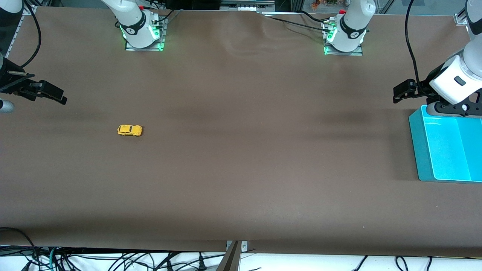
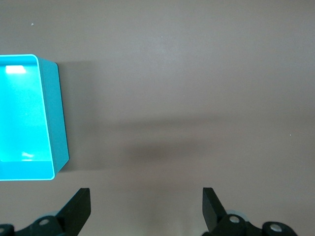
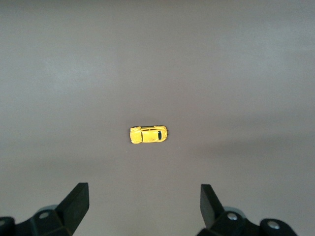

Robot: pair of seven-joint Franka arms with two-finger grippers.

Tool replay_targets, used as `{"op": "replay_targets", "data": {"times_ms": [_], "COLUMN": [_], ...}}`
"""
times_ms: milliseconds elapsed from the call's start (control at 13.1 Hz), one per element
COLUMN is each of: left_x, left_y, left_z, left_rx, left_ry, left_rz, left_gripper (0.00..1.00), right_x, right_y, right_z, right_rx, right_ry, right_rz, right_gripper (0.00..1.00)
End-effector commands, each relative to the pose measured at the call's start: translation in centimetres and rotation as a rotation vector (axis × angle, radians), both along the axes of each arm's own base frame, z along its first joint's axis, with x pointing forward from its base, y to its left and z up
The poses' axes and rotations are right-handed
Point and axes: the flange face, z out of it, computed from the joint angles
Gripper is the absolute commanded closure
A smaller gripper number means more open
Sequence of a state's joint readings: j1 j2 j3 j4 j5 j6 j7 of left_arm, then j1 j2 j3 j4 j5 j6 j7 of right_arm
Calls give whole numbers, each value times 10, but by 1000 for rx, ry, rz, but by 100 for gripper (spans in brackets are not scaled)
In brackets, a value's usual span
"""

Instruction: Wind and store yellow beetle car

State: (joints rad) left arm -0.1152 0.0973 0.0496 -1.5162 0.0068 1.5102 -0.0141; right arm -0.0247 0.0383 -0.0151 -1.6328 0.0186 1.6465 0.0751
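The yellow beetle car (image 1: 130, 130) is a tiny rounded toy with dark windows. It rests on the brown table toward the right arm's end. It also shows in the right wrist view (image 3: 148, 134), ahead of the fingers. My right gripper (image 1: 51, 94) is open and empty, up in the air at the table's end, apart from the car. In its own view the right gripper (image 3: 143, 206) has wide-spread jaws. My left gripper (image 1: 404, 91) is open and empty, up in the air beside the teal bin. Its own view shows the left gripper (image 2: 146, 209) over bare table.
A teal bin (image 1: 421, 150) stands at the left arm's end of the table; it looks empty and also shows in the left wrist view (image 2: 54, 123). The brown table cover (image 1: 241, 150) has wrinkles near the arm bases. Cables hang at the table's near edge.
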Motion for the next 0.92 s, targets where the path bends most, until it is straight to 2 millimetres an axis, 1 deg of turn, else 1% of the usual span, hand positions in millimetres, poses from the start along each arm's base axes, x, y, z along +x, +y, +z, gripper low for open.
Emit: {"op": "replay_targets", "data": {"times_ms": [0, 843], "left_x": [2, 2], "left_y": [1, 1], "left_z": [5, 5], "left_rx": [-9, -9], "left_ry": [-4, -4], "left_rz": [-6, -6], "left_gripper": [0, 0], "right_x": [-4, -6], "right_y": [-1, 0], "right_z": [4, 2], "right_rx": [-12, -1], "right_ry": [-12, -2], "right_rz": [-7, 1], "right_gripper": [0, 0]}}
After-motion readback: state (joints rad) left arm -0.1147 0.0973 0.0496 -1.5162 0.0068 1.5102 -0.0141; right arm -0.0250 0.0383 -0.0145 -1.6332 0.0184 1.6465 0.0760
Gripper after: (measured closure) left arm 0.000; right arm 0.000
